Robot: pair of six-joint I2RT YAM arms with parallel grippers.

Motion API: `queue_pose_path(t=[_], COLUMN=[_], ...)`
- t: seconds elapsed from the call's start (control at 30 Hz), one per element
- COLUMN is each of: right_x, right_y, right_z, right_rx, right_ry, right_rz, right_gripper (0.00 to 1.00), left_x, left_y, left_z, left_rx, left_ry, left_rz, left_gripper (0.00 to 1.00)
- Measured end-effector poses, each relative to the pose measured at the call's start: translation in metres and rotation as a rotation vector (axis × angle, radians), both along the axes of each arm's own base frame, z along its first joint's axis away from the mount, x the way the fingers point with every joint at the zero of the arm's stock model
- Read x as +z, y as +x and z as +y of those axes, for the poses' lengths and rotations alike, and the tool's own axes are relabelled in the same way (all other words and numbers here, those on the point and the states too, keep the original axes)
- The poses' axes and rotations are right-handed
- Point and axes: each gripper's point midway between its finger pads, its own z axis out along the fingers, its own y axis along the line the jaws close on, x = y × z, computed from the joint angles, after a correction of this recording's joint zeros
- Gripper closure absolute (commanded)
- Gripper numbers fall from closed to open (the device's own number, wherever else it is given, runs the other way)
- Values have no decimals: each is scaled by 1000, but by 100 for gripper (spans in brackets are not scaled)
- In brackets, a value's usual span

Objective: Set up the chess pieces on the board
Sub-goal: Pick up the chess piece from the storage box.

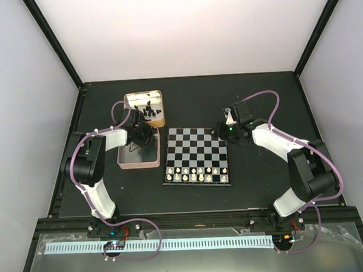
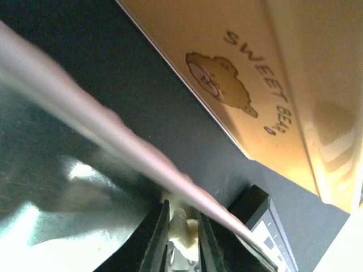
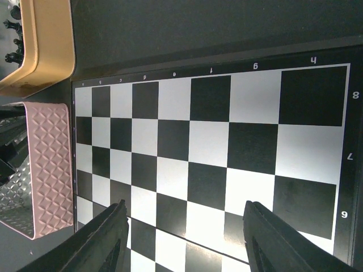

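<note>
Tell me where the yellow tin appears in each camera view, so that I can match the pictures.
Top external: the yellow tin sits left of centre, just behind the pink tin.
Left wrist: it fills the upper right, printed SWEET BEAR.
Right wrist: its side is in the top left corner.
Shared landmark: the pink tin, beside it in every view.
</note>
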Motion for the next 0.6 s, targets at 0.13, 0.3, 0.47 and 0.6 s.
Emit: queue_pose_path(t=[0.13, 0.3, 0.47, 0.6], right_x=[0, -1, 2, 9], right_y=[0, 0, -1, -3], right_z=[0, -1, 0, 5], right_rx=[-1, -3, 5, 31], right_ry=[-2, -6, 0, 21], right_rz=[0, 0, -6, -26], right_gripper=[44, 44, 43, 42], left_x=[-1, -1, 2, 11], left_y=[4, 6, -1, -10], left_z=[-1, 2, 10, 14], left_rx=[16, 25, -13, -111], left_ry=[-15, -1, 73, 152], left_rz=[-7, -13, -44, -83], left_gripper=[96, 98, 98, 98])
